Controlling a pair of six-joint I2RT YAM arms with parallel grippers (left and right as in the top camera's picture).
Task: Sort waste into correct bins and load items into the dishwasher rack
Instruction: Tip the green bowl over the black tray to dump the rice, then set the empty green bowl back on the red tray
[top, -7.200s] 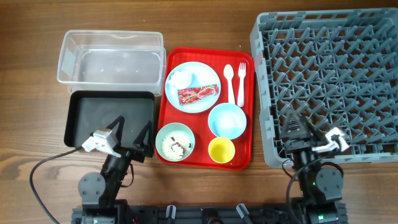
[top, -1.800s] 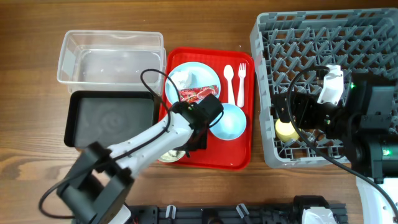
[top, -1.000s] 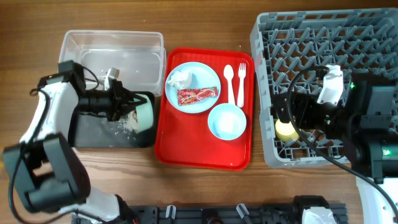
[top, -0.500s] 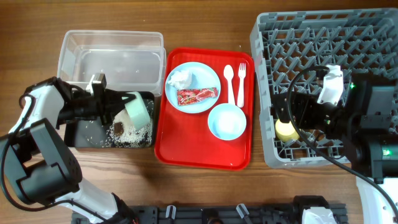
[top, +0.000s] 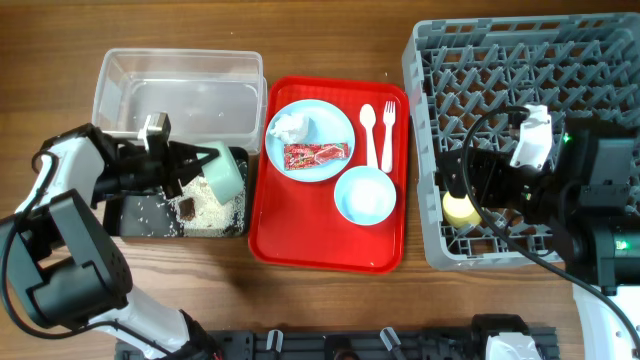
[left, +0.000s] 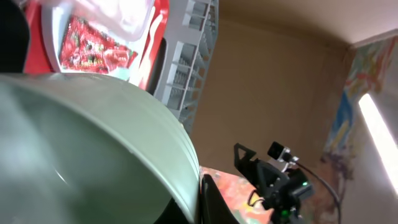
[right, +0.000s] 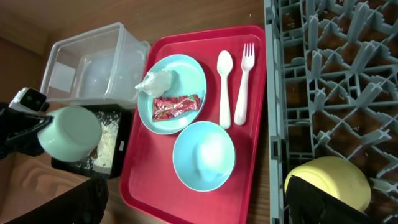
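1. The pale green bowl (top: 226, 172) is held tipped on its side over the black tray (top: 130, 222). The left tool (top: 198, 165) is clamped on its rim from 9 o'clock.
2. Whitish food scraps (top: 212, 208) are heaped in the 3 o'clock half of the black tray, beneath the bowl. Loose grains are scattered toward 9 o'clock.
3. The clear tub (top: 180, 100) is set just at 12 o'clock of the black tray.
4. The red tray (top: 300, 240) is placed on the table (top: 50, 40) at 3 o'clock of both bins.
5. On the red tray, the light blue plate (top: 325, 125) carries the crumpled napkin (top: 290, 125) at its 10 o'clock edge. The red wrapper (top: 318, 153) lies toward the plate's 6 o'clock edge.
6. The white spoon (top: 367, 135) and fork (top: 388, 133) are laid side by side at 3 o'clock of the plate.
7. The light blue bowl (top: 365, 195) stands upright at 5 o'clock of the plate.
8. The yellow cup (top: 460, 208) is lodged among the pegs in the 7 o'clock corner of the grey rack (top: 520, 70).
9. The right tool (right: 196, 199) is seen with its fingers spread wide apart. One finger is beside the cup, but contact cannot be judged.
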